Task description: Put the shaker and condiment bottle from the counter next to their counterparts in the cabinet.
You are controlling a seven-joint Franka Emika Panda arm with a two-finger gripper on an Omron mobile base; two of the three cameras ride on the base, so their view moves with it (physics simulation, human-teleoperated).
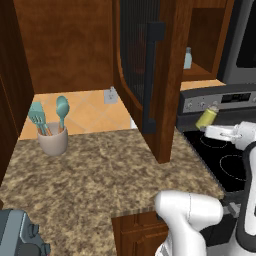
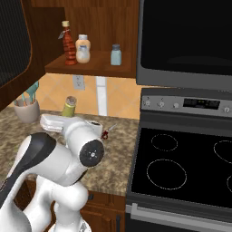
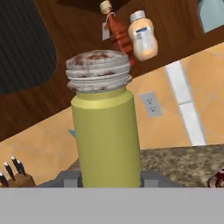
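My gripper (image 1: 205,126) is shut on the shaker (image 1: 207,118), a small yellow-green cylinder with a grey cap, held tilted in the air over the counter (image 1: 100,165) near the stove. In the right base view the shaker (image 2: 69,107) rises from the gripper (image 2: 66,116). In the hand view the shaker (image 3: 106,131) stands between the fingertips (image 3: 70,177). The red condiment bottle (image 2: 69,45) stands on the cabinet shelf (image 2: 90,68) beside a peach bottle (image 2: 83,49). The pale blue counterpart (image 2: 116,55) stands further right. The cabinet door (image 1: 145,65) hangs open.
A black stove (image 2: 181,167) adjoins the counter on the right, with a dark microwave (image 2: 186,41) above it. A cup of teal utensils (image 1: 52,137) stands at the back left. A small red object (image 2: 105,133) lies on the counter behind my arm. A grey appliance (image 1: 17,235) sits front left.
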